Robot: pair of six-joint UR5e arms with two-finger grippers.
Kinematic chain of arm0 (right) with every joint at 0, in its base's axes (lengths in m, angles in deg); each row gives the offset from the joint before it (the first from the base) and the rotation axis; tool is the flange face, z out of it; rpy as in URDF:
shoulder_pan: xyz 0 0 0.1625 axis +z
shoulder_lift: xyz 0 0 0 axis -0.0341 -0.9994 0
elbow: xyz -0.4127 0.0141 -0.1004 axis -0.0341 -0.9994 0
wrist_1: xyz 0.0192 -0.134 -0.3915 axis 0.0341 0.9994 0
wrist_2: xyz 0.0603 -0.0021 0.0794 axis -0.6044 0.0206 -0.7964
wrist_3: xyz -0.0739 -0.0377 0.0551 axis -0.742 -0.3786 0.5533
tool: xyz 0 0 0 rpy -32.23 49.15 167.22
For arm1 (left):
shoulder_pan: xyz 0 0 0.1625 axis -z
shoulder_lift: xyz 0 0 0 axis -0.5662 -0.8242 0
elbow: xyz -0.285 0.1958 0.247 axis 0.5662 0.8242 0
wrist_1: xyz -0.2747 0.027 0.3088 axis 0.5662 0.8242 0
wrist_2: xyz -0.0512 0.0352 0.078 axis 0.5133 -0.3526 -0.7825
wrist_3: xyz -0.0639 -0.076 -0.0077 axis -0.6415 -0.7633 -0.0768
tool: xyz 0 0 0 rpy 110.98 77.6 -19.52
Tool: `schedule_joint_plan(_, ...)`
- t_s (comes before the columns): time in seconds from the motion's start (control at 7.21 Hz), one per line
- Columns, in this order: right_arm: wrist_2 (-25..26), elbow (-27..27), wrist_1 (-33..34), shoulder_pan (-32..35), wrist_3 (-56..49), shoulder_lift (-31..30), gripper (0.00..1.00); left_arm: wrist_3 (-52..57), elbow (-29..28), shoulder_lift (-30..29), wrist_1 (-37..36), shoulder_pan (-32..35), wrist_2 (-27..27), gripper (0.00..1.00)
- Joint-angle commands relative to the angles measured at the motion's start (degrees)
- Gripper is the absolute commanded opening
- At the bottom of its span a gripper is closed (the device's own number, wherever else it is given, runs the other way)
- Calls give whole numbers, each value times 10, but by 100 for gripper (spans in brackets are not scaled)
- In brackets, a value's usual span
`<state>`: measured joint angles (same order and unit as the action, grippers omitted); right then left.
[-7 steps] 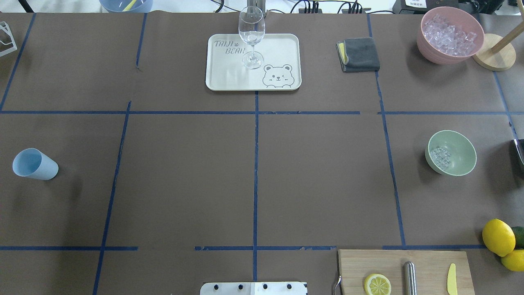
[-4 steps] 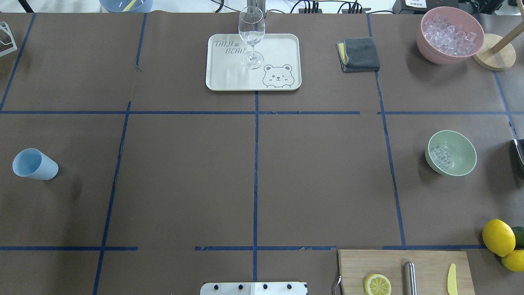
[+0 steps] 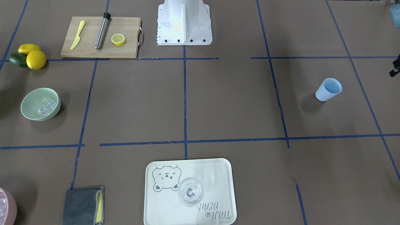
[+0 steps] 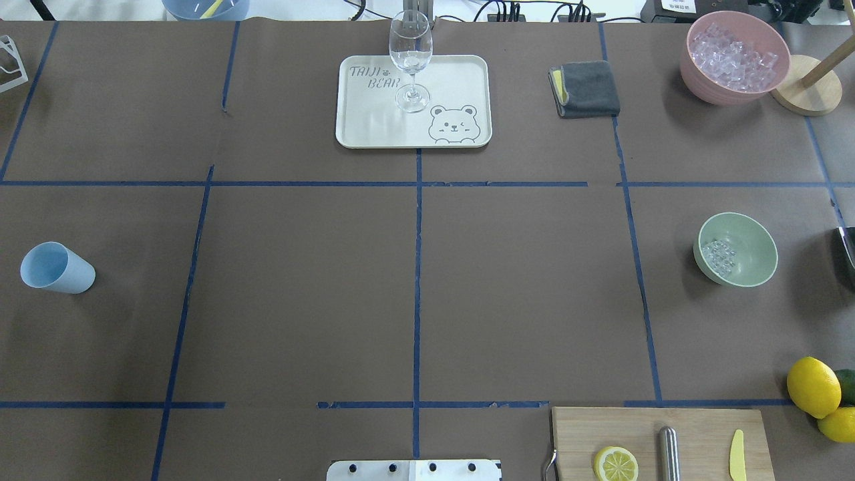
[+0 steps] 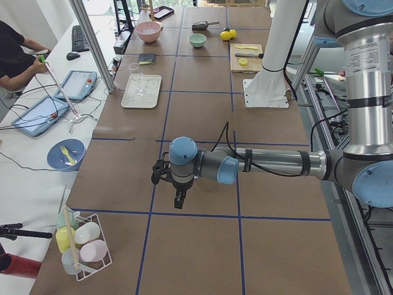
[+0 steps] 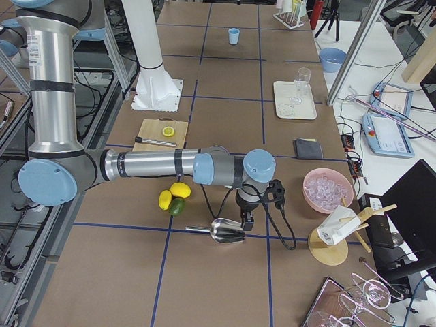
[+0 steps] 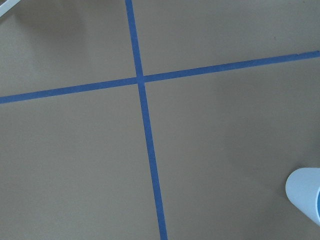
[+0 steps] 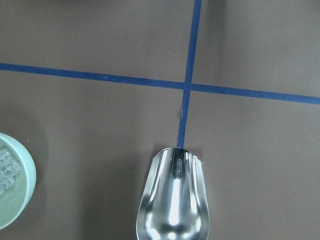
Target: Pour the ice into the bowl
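Both level: left arm (image 5: 276, 163), right arm (image 6: 146, 163).

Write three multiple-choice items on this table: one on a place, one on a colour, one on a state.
1. Where does the wine glass stand?
A. on the cutting board
B. on the tray
C. in the pink tub

2. What colour is the bowl that holds the ice?
A. pale mint green
B. dark grey
C. yellow

3. In what state is the metal scoop?
A. heaped with ice
B. full of lemon slices
C. empty

Answers:
1 B: its foot rests on the tray in both table views.
2 A: the overhead view shows small clear cubes inside a green bowl.
3 C: the right wrist view shows only bare shiny metal inside it.
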<state>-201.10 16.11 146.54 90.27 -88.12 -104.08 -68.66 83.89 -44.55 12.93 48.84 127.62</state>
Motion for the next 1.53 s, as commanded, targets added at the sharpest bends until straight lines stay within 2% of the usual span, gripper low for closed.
schedule_joint_plan(0.0, -1, 10, 1, 0, 2, 7, 100, 0, 6, 4, 2, 0, -2, 100)
schedule_joint_plan(0.83, -2, 30, 1, -10, 10, 2, 100, -6, 4, -19, 6, 0, 5, 100)
schedule_joint_plan(0.97, 4, 40, 2, -9, 10, 6, 100, -7, 6, -18, 5, 0, 4, 100)
schedule_joint_plan(1.11, 41, 39, 2, -10, 10, 8, 100, -4, 5, -17, -1, 0, 4, 100)
schedule_joint_plan(1.39, 42, 40, 2, -10, 10, 2, 100, -1, 6, -27, 6, -1, 5, 100)
